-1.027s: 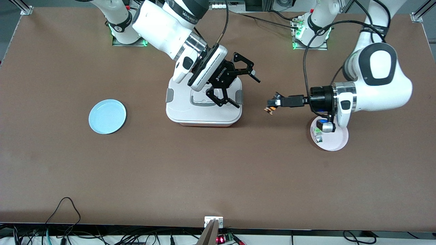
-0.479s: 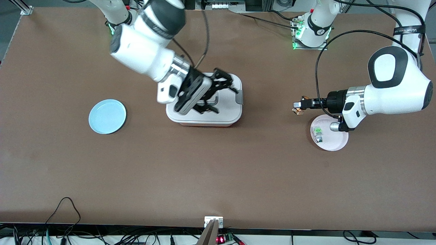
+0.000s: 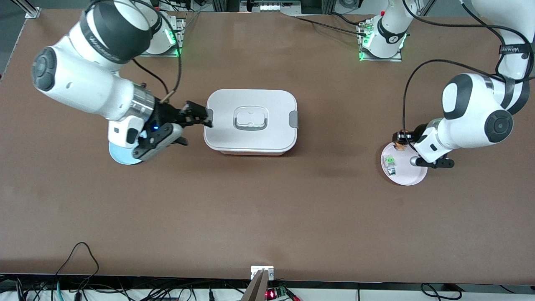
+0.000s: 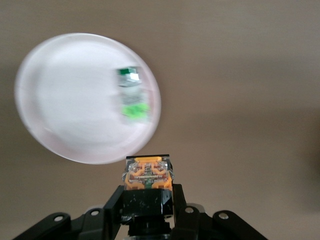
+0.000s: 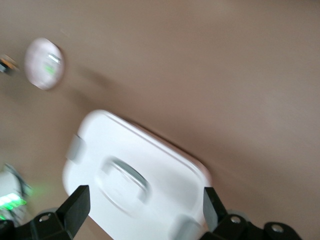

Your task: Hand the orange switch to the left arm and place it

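Note:
The orange switch [image 3: 401,144] is held in my left gripper [image 3: 399,139], which is shut on its black end just over the rim of the pink plate [image 3: 411,173]. In the left wrist view the orange switch [image 4: 148,173] sticks out of the left gripper [image 4: 148,204], with the pink plate [image 4: 65,100] below it. My right gripper [image 3: 194,129] is open and empty, beside the white box [image 3: 250,140] at the end toward the right arm. In the right wrist view its fingers [image 5: 75,204] frame the box [image 5: 150,155].
A green and white switch [image 3: 390,163] lies on the pink plate and also shows in the left wrist view [image 4: 131,95]. A light blue plate [image 3: 121,158] lies partly hidden under the right arm's wrist. The box has a grey handle [image 3: 250,118] and side latches.
My right gripper swung from above the box down to its end toward the right arm. My left gripper drew back with the orange switch to the pink plate's rim.

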You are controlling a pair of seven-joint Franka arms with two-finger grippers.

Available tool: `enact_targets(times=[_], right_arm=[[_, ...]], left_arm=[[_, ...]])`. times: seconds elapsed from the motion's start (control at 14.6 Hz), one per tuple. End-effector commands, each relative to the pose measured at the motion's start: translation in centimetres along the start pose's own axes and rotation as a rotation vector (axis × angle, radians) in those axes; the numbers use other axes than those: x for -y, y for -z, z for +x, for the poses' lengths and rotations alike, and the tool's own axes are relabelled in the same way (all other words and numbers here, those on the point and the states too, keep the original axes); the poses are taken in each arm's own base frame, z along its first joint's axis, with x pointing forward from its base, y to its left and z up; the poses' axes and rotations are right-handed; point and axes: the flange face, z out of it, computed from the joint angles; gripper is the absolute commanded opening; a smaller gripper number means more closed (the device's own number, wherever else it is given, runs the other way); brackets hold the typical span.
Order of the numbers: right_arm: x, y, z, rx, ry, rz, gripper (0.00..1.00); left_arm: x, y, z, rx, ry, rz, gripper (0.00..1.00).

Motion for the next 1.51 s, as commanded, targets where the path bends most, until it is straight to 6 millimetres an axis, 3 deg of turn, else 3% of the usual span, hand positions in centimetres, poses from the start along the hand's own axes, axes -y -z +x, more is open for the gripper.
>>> enact_targets(times=[0.0,0.14,0.27,0.48,0.62,0.82,1.03,1.1,1.16,1.23,1.44], right_arm=[[-2.5,2.4,-2.6,0.092,-0.020,-0.145,1.00],[-3.6,3.9,-3.6,0.124,-0.037,-0.239,1.00],[-4.8,5.0,-4.0,0.124,-0.083,-0.301,1.00],[-7.0,7.5,-5.5,0.118,-0.289,-0.338,1.00],[-7.1,9.3,-6.3,0.097,-0.328,-0.364,1.00],[-9.4,10.6,-7.0,0.091,-0.384,-0.374,1.00],[-9.4,12.6,-7.9,0.060,-0.406,-0.397,1.00],[-9.2,12.9,-8.1,0.056,-0.422,-0.403,1.00],[-9.5,13.1,-8.4,0.063,-0.443,-0.405,1.00],[-9.3,13.4,-8.7,0.064,-0.446,-0.406,1.00],[-8.9,14.7,-9.4,0.044,-0.466,-0.408,1.00]], left_arm=[[2.2,-1.8,1.0,-0.009,-0.037,0.075,0.00],[4.5,-3.1,2.4,-0.073,-0.015,0.096,0.00],[6.4,-5.9,3.8,-0.104,0.009,0.095,0.00],[7.1,-7.8,5.3,-0.159,0.015,0.088,0.00],[7.6,-9.0,5.6,-0.165,0.018,0.088,0.00],[7.9,-10.1,6.1,-0.189,0.020,0.087,0.00],[8.0,-10.5,6.1,-0.195,0.018,0.087,0.00],[7.9,-10.6,6.0,-0.191,-0.002,0.089,0.08],[8.0,-10.4,5.9,-0.190,-0.034,0.093,0.94],[7.9,-9.7,5.7,-0.195,-0.052,0.096,1.00],[7.6,-9.1,3.8,-0.193,-0.062,0.101,1.00]])
